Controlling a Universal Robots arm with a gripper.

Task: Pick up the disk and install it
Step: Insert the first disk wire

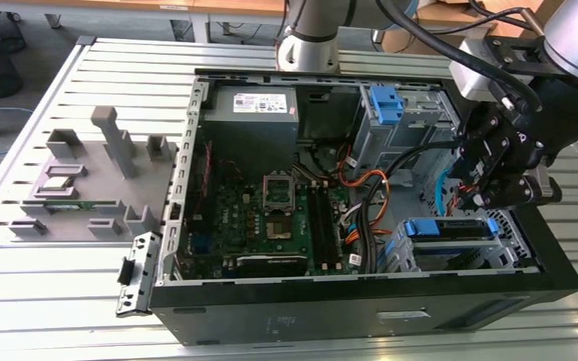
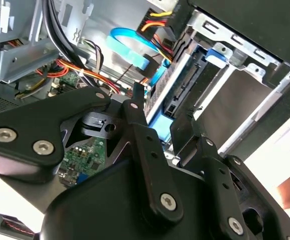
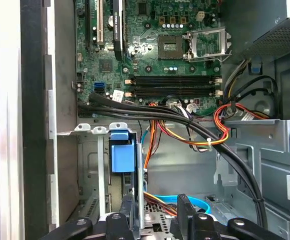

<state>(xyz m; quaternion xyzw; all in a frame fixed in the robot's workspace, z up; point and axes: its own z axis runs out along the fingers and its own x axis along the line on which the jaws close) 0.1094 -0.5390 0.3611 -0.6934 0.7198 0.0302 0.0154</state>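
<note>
Looking into the open computer case, we take the drive cage as our landmark. The disk sits inside the drive cage, with its blue handle at the cage's mouth. In the second wrist view the disk shows its connector edge and a blue side rail against the cage's metal wall.

The gripper hangs just beside the cage, on the side away from the motherboard. Its fingers stand moderately apart. Through the gap in the first wrist view we see orange wires and a blue cable, so we judge that it has hold of nothing. Whether a pad touches the disk's rail we cannot tell.

We judge the pick-up done and the install in hand, at the seating stage; how far home the disk is in the cage we cannot see. Finishing this step calls for straight travel along the cage's guides. It also calls for care around the black cable bundle that runs close past the cage.
</note>
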